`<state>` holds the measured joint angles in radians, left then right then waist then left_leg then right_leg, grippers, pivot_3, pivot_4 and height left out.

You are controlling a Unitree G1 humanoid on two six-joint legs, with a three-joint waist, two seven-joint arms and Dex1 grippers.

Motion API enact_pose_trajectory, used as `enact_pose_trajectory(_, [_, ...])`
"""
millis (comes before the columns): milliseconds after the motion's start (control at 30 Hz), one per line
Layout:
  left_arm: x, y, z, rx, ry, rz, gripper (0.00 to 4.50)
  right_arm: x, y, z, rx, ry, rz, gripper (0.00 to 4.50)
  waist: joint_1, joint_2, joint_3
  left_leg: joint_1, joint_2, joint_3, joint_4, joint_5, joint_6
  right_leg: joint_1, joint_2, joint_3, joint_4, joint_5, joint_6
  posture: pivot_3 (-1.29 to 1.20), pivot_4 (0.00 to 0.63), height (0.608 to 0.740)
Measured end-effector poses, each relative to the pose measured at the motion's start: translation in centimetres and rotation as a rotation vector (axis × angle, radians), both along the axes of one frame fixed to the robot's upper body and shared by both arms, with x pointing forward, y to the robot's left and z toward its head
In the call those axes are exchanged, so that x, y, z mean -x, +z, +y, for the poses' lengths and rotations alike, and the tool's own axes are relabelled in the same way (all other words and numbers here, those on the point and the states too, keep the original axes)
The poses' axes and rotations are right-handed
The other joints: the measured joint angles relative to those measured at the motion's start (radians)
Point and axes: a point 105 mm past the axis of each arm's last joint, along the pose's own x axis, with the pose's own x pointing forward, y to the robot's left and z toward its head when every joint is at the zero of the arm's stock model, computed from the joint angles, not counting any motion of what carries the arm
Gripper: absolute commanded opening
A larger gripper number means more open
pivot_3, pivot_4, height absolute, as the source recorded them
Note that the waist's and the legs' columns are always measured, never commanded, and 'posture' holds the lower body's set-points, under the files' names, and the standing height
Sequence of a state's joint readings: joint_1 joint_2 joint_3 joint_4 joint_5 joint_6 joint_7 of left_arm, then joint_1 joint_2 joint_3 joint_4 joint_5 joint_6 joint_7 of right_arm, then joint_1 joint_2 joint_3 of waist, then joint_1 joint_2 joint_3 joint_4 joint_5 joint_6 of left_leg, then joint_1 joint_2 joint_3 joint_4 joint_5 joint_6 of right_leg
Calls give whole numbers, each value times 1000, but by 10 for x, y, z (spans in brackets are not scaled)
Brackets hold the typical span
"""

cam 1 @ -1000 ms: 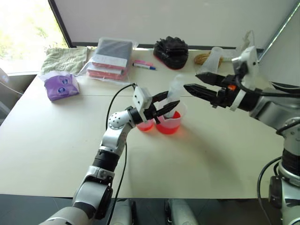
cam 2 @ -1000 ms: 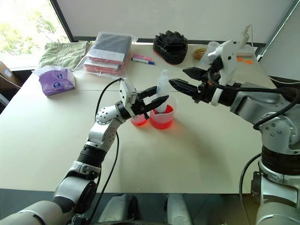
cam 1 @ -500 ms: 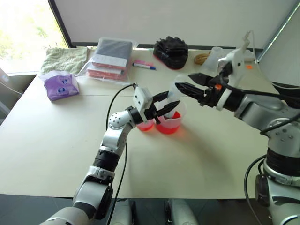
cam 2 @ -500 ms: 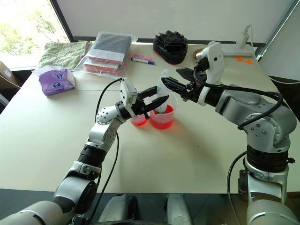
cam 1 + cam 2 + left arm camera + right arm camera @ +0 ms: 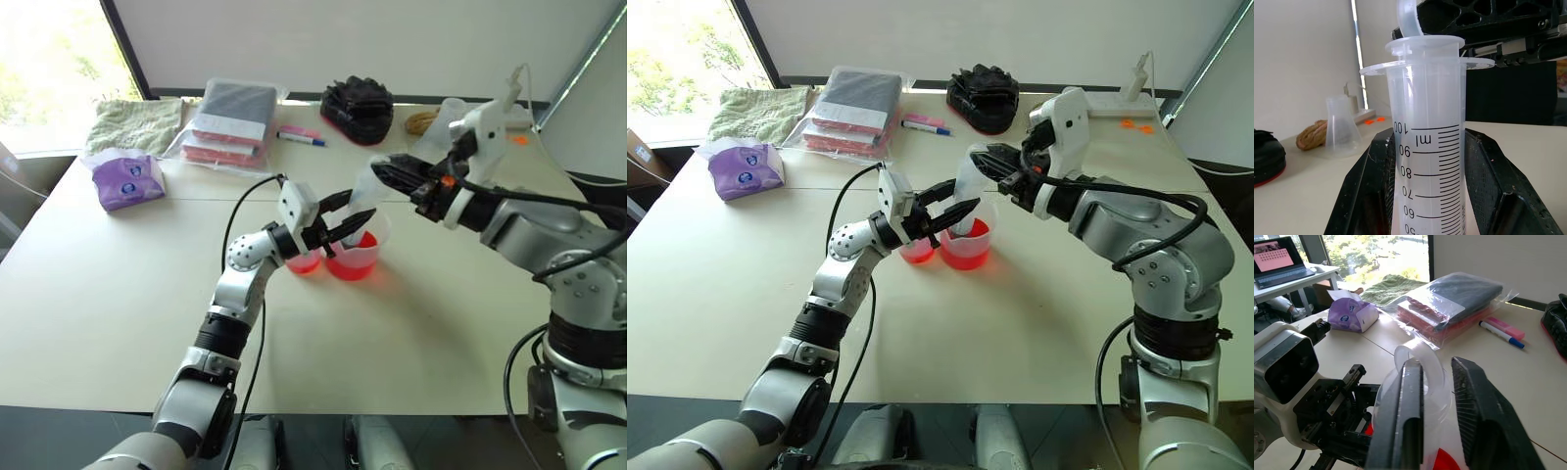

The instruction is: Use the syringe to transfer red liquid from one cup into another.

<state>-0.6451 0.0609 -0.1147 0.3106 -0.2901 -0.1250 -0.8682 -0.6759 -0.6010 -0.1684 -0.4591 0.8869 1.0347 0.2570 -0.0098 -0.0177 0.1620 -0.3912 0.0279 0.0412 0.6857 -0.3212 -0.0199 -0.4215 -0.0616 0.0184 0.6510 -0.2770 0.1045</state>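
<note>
The syringe (image 5: 361, 199) stands upright with its lower end in the wider spouted cup (image 5: 357, 258), which holds red liquid (image 5: 349, 266). My left gripper (image 5: 355, 221) is shut on the syringe's barrel (image 5: 1427, 147), about midway up. My right gripper (image 5: 978, 155) reaches in from the right at the top of the syringe, shut on the plunger's ring-shaped end (image 5: 1418, 360). The narrower cup (image 5: 304, 262), also red inside, stands touching the wider cup's left side, partly hidden behind my left wrist.
At the back of the table lie a bagged stack of books (image 5: 233, 122), a blue-capped pen (image 5: 302, 138), a black bundle (image 5: 358, 106), a rope coil (image 5: 423, 121) and a frosted cup (image 5: 1344, 127). A purple tissue pack (image 5: 127, 179) and green towel (image 5: 137, 122) sit far left.
My right gripper has moved left to the top of the syringe and closed on the plunger end. The left gripper and the cups have stayed put.
</note>
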Motion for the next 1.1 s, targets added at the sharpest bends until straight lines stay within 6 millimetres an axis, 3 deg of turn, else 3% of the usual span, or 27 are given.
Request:
enact_pose_trajectory(633, [-4,1,10,24,36,7,1456,-6,-2,20,-120,-78,-62,31,0,0,0,0,0,0,0,0,0,0,0,0,0,0,0,0,150,740])
enact_pose_trajectory(1100, [-1,2,12,44,41,9,1456,-7,1,22,-150,-72,-72,31,-2,0,0,0,0,0,0,0,0,0,1,0,0,0,0,0,150,740])
